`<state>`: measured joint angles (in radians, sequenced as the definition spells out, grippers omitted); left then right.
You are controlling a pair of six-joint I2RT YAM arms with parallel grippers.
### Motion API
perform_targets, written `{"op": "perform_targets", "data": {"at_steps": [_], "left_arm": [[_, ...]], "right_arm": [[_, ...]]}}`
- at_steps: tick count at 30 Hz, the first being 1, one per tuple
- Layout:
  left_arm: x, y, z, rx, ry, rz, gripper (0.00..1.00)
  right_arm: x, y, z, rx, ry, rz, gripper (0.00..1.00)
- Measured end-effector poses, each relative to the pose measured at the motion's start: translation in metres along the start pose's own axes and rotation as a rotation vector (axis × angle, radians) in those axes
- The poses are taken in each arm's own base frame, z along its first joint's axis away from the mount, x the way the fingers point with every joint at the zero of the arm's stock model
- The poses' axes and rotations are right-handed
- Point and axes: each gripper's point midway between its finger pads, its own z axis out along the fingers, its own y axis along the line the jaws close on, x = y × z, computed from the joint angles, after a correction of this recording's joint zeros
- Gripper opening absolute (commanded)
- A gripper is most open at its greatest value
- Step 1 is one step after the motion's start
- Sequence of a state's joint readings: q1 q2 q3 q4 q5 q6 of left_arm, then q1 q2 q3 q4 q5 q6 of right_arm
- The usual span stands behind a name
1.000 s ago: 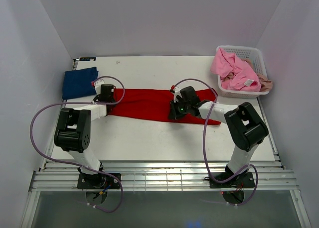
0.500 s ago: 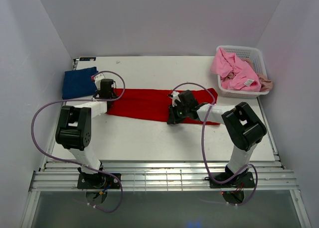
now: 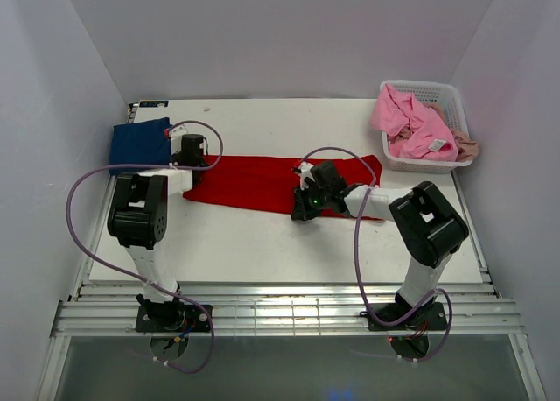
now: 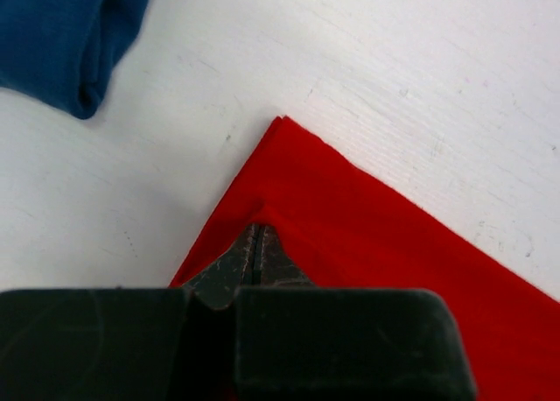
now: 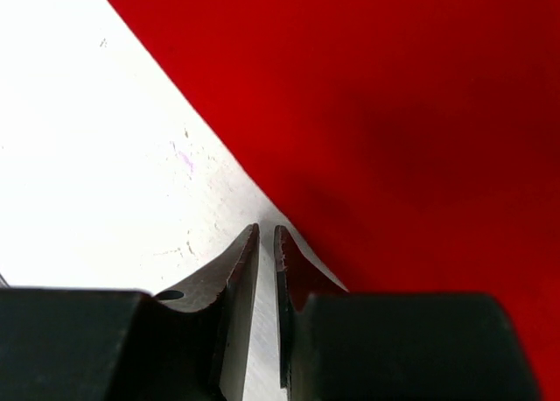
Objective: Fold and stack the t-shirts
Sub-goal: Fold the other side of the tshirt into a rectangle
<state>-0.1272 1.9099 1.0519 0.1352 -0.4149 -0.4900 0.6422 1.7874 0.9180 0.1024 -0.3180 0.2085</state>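
Red shirt (image 3: 254, 182) lies as a long strip across the bench (image 3: 262, 243), near the folded blue shirt (image 3: 138, 144). Left jaws closed, apparently pressing on its left corner. Right jaws a narrow slit at the near hem, grip unclear. Likely spaced apart to hold the cloth taut for folding.
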Motion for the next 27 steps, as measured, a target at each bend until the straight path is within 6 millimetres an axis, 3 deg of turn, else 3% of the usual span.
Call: {"op": "perform_targets", "data": {"at_steps": [3,8,11,13,14,17,20,24,27], "left_arm": [[-0.013,0.004,-0.012,-0.009,-0.039,-0.015,0.00],[-0.061,0.012,-0.064,0.011,-0.175,-0.082,0.00],[-0.099,0.004,-0.100,0.085,-0.291,-0.139,0.00],[-0.113,-0.008,-0.116,0.149,-0.339,-0.144,0.00],[-0.116,-0.016,-0.119,0.180,-0.347,-0.135,0.00],[-0.105,-0.043,-0.102,0.240,-0.288,-0.063,0.00],[-0.068,-0.060,-0.068,0.248,-0.164,0.022,0.00],[-0.006,-0.051,-0.036,0.202,0.011,0.123,0.00],[0.021,-0.041,-0.027,0.165,0.098,0.170,0.00]], "right_arm": [[0.002,-0.001,-0.007,0.029,0.012,0.000,0.20],[-0.018,0.009,-0.045,0.083,-0.048,-0.027,0.23],[-0.042,0.012,-0.075,0.141,-0.130,-0.053,0.23],[-0.054,0.008,-0.089,0.201,-0.172,-0.062,0.21],[-0.057,0.004,-0.093,0.228,-0.183,-0.062,0.15],[-0.055,-0.016,-0.099,0.315,-0.175,-0.042,0.08],[-0.047,-0.042,-0.102,0.405,-0.145,-0.004,0.08],[-0.032,-0.078,-0.102,0.498,-0.090,0.056,0.08],[-0.025,-0.104,-0.106,0.553,-0.061,0.102,0.08]]}}
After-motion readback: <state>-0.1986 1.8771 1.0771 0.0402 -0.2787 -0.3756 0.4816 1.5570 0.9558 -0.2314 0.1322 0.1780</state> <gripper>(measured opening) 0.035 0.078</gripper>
